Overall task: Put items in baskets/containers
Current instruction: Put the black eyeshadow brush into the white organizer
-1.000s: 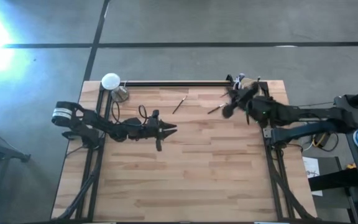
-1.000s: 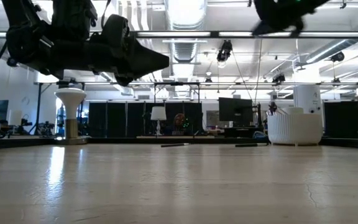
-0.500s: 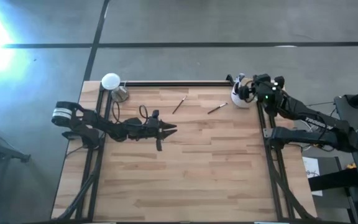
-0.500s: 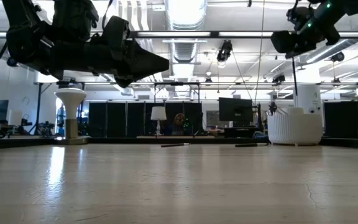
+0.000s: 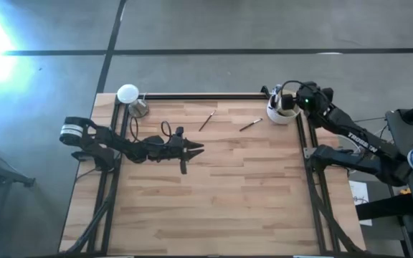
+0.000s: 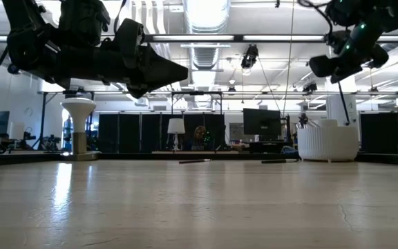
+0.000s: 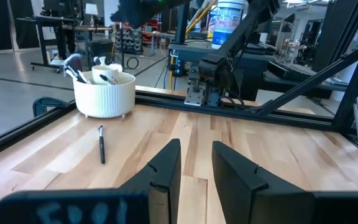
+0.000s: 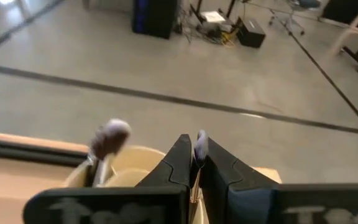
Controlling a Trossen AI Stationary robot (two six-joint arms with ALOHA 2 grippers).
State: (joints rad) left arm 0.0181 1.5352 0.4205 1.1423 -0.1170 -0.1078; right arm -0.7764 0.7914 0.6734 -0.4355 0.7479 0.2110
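The cream-white ribbed cup [image 5: 280, 112] [image 6: 327, 142] stands at the table's far right corner with several brushes in it, one of them fluffy-headed [image 8: 107, 137]. My right gripper [image 5: 289, 102] [image 6: 332, 66] hovers over the cup, shut on a thin brush [image 6: 345, 104]. Two more brushes [image 5: 206, 121] [image 5: 250, 125] lie flat on the table left of the cup; one of them [image 7: 101, 144] shows in the left wrist view. My left gripper [image 5: 196, 147] [image 7: 196, 163] hangs open above the table's middle left and holds nothing. My right gripper pinches the thin brush between its two fingers near the brush's upper end [image 8: 199, 140], which pokes out past the fingertips. The fingers slant down over the cup. The brush hangs nearly upright below them, lifted off the table, its lower end [image 6: 347, 122] at the cup's rim.
A flat white disc on a silver-coloured stand [image 5: 128, 94] [image 6: 78, 107] stands at the far left corner. A black rail [image 5: 199, 96] runs along the far edge. Bare wood [image 5: 214, 201] fills the near half of the table.
My right gripper has swung with the brush from above the table left of the cup toward the far right corner, and it now hangs over the cup. The brush has come down so that its lower end meets the cup's rim. The left arm has kept still.
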